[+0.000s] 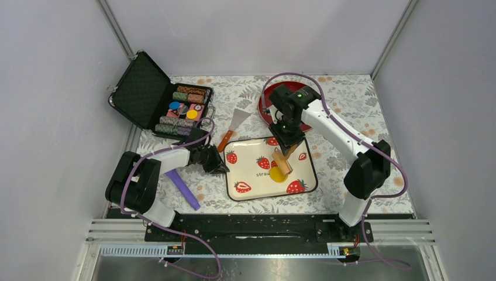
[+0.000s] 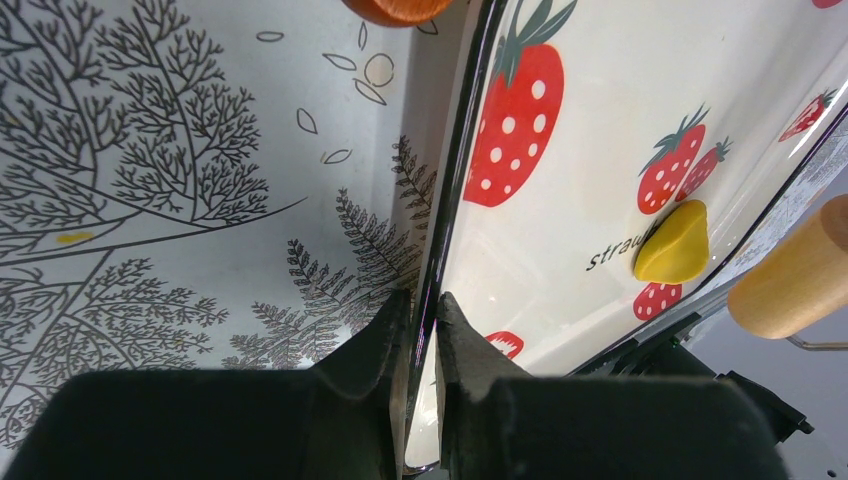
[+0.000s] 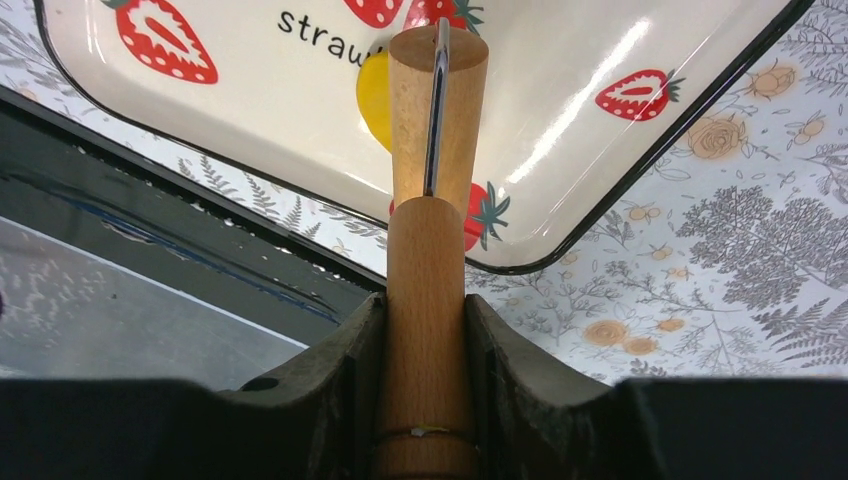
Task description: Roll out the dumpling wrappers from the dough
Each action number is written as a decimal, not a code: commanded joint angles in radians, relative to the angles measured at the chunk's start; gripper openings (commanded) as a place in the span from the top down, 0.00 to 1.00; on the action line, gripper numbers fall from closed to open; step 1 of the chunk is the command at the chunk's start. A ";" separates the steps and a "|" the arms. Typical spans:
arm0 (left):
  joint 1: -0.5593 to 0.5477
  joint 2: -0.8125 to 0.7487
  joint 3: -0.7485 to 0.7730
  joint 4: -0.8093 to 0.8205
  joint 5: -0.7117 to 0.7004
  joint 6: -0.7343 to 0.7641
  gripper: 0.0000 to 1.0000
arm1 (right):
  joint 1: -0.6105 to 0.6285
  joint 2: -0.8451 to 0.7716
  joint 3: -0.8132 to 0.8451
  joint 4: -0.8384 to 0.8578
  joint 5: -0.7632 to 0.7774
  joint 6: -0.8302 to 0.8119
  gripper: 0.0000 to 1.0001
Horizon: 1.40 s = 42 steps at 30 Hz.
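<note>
The dough (image 1: pixel 278 175) is a small flattened yellow lump on the strawberry-print tray (image 1: pixel 251 153), beside the printed word. It also shows as the yellow dough (image 2: pixel 672 243) in the left wrist view and, half hidden behind the roller, as the dough (image 3: pixel 372 92) in the right wrist view. My right gripper (image 3: pixel 425 300) is shut on the handle of a wooden roller (image 3: pixel 436 110), whose head is held above the dough. My left gripper (image 2: pixel 422 297) is shut on the tray's black left rim (image 2: pixel 455 170). No dumpling wrappers are in view.
An open black case of poker chips (image 1: pixel 169 102) stands at the back left. A scraper with an orange handle (image 1: pixel 233 126) lies behind the tray, with a red plate (image 1: pixel 266 106) under the right arm. A purple stick (image 1: pixel 185 189) lies near the left arm's base.
</note>
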 commanded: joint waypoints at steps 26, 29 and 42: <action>0.032 0.049 -0.043 -0.094 -0.202 0.043 1.00 | 0.103 0.008 -0.245 0.130 0.081 -0.123 1.00; 0.031 0.051 -0.042 -0.094 -0.202 0.043 1.00 | 0.104 0.017 -0.260 0.135 0.084 -0.121 1.00; 0.032 0.052 -0.043 -0.095 -0.202 0.043 1.00 | 0.105 0.070 -0.313 0.145 0.097 -0.121 1.00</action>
